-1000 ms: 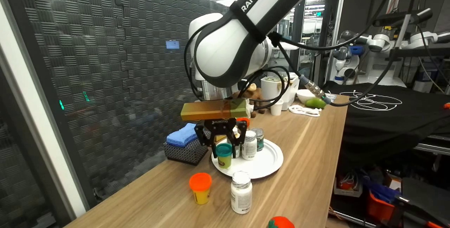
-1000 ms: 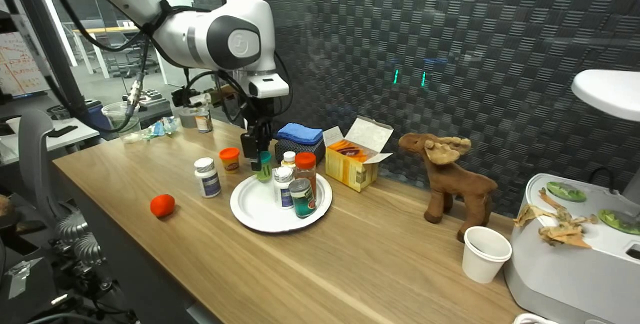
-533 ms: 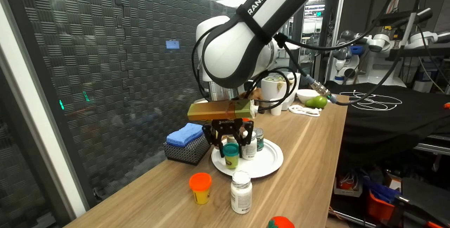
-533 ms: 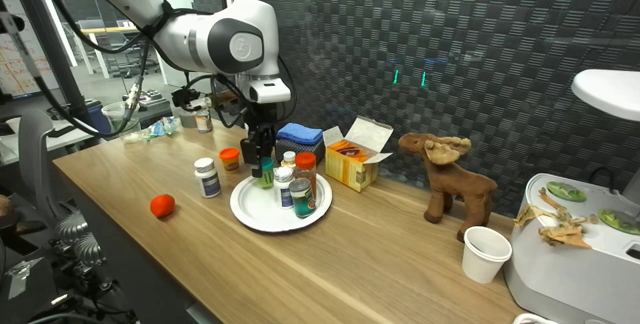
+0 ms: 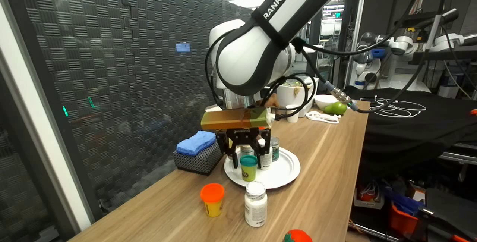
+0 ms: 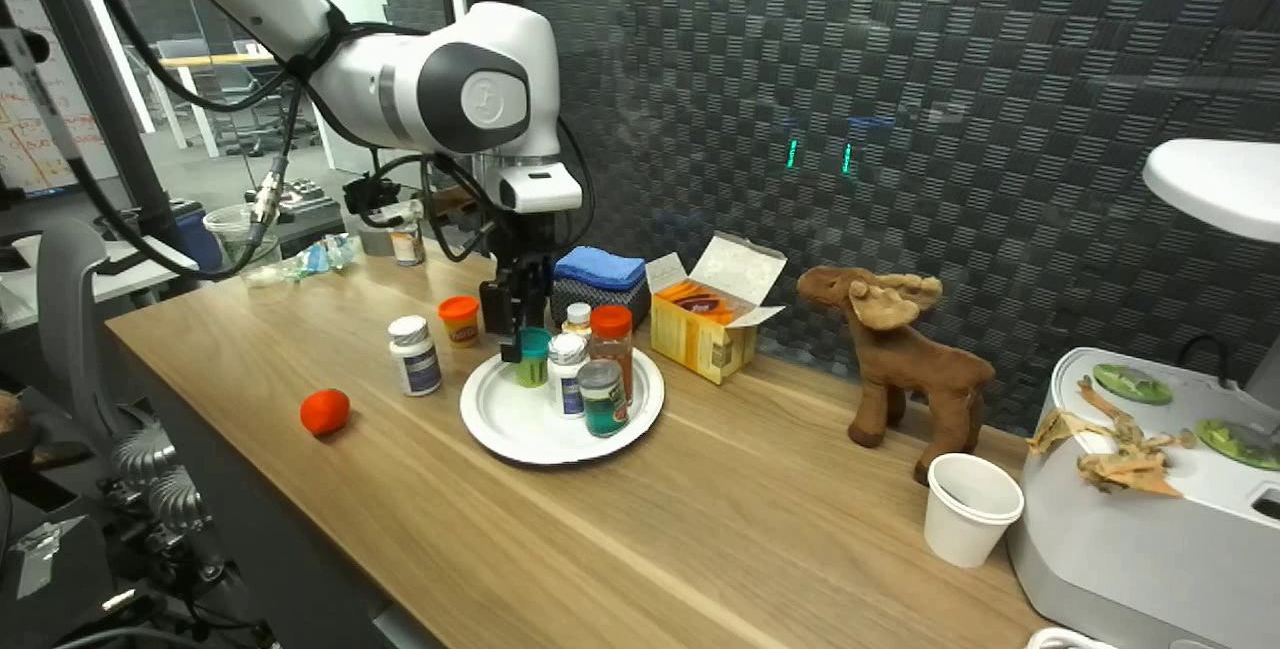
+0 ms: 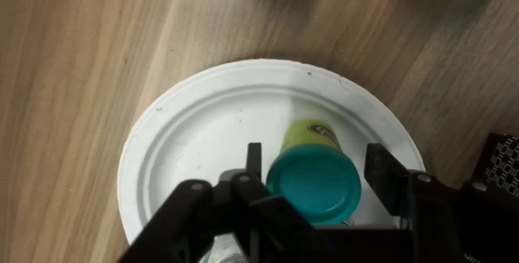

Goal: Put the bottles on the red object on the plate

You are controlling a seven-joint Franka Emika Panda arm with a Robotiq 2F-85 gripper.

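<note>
In an exterior view, the teal-lidded tub (image 5: 248, 169), just lowered, sits at the plate's (image 5: 285, 173) eight o'clock; a white bottle (image 5: 256, 206) waits off-plate at six. Wrist view: hand (image 7: 313, 159) newly spread around the tub, holding nothing; delivery apparently made.

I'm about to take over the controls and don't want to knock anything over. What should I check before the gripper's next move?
1. Gripper open: ok; its fingers stand apart, one on either side of the teal-lidded tub.
2. Tub upright on the plate: ok, in both exterior views.
3. Gap between fingers and the nearby white bottle: cannot tell; a finger overlaps it in an exterior view.
4. Second white bottle on the plate: not ok; it stands on the table.
5. Tomato-like red object away from the gripper: ok; it lies off the plate.
</note>
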